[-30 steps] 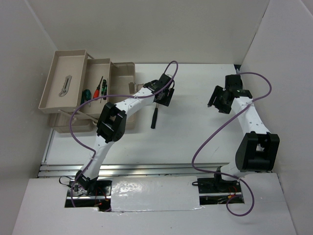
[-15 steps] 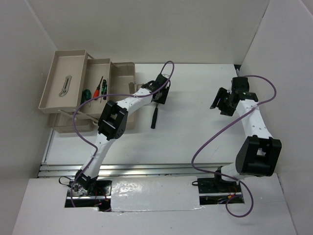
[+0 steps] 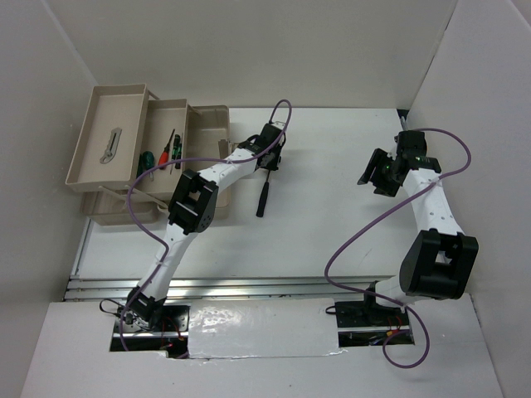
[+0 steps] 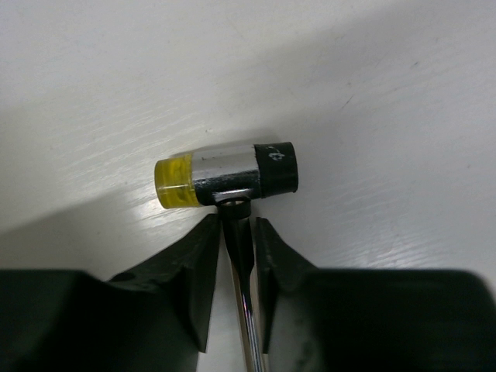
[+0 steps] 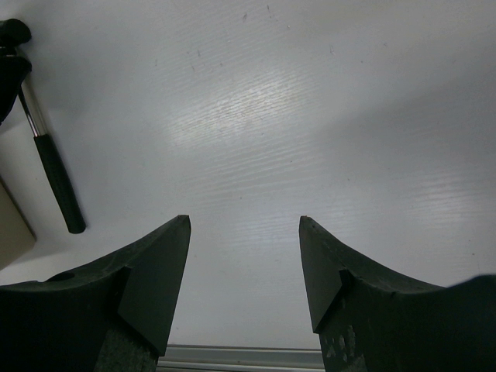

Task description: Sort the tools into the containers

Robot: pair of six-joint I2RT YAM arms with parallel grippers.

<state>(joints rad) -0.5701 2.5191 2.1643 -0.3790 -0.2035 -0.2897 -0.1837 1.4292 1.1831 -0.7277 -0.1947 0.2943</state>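
Note:
A mallet [image 4: 225, 174] with a yellow and black head and a chrome shaft lies on the white table; its black handle [image 3: 261, 199] points toward me. My left gripper [image 4: 236, 225] has its jaws drawn in against both sides of the shaft just below the head, hiding the head from above [image 3: 267, 164]. My right gripper [image 5: 244, 221] hovers open and empty over bare table at the right [image 3: 373, 176]. The beige toolbox [image 3: 211, 124] stands at the far left. One tray [image 3: 91, 141] holds a silver utility knife [image 3: 110, 143]. The other tray [image 3: 158, 112] holds screwdrivers [image 3: 166, 153].
White walls close in the table on the left, back and right. A metal rail [image 3: 199, 286] runs along the near table edge. Purple cables [image 3: 365, 228] loop off both arms. The toolbox base sits just left of the left arm's forearm.
The left gripper slid slightly back and left over the mallet's head end, and its jaws narrowed onto the shaft. The right gripper drew a little toward the right wall.

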